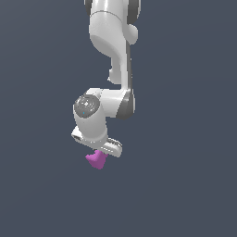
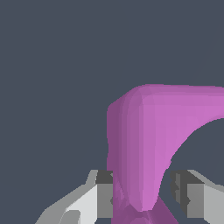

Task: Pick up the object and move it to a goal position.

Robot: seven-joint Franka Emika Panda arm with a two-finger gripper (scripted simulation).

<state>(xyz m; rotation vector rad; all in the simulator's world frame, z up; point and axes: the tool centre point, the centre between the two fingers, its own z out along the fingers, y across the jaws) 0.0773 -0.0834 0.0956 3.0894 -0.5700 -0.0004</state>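
Note:
The object (image 1: 96,160) is a small magenta-purple chunky block that is just under the white gripper (image 1: 102,152) in the exterior view, below the middle of the picture. In the wrist view the object (image 2: 148,131) fills the space between the two grey fingers, and its narrow end runs down between the pads. One finger (image 2: 104,192) touches it. The other finger (image 2: 186,192) stands at its edge with a thin sliver of gap lower down. The gripper (image 2: 142,186) is open around the object. A curved notch shows on one side of the block.
The white arm (image 1: 113,51) reaches down from the top of the exterior view, with its wrist joint (image 1: 90,111) above the gripper. The ground (image 1: 185,185) is a plain dark grey-blue surface all around. No goal marker shows.

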